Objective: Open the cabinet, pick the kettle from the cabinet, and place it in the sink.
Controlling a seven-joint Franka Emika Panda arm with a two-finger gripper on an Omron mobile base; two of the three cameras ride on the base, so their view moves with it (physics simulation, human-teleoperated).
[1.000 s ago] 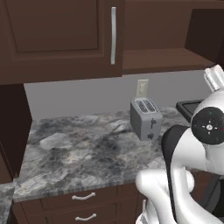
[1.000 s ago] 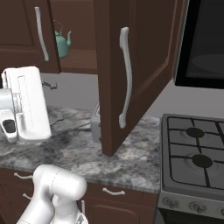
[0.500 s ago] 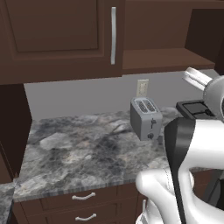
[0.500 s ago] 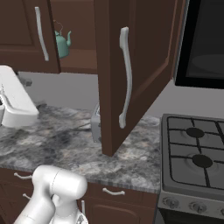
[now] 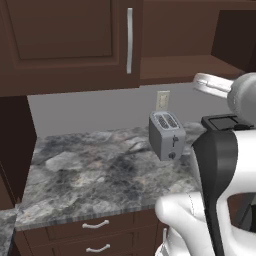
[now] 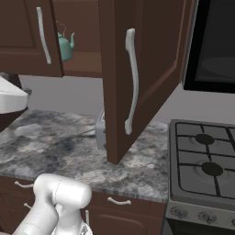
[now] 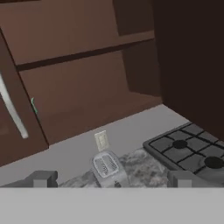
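The cabinet (image 6: 151,55) is dark brown; its right door stands swung open with a long silver handle (image 6: 131,87), and its left door (image 5: 65,40) is shut. The teal kettle (image 6: 64,43) sits on the cabinet floor, just right of the shut door's edge. In the hand view only a thin teal sliver of the kettle (image 7: 33,105) shows past that door. My gripper (image 7: 110,179) is open, its fingertips (image 7: 41,178) wide apart with nothing between them, and it looks into the open cabinet from some way off. The sink is out of view.
A grey toaster (image 5: 166,135) stands on the marbled counter (image 5: 90,175) below the cabinet, with a wall outlet (image 5: 162,100) behind it. A gas stove (image 6: 206,170) lies to the right under a black microwave (image 6: 215,46). The open door juts out over the counter. Drawers (image 5: 95,225) sit below.
The arm has swung, and its white hand has slid toward the left edge of the right base view. The open door and kettle have not moved. The jaws stay open.
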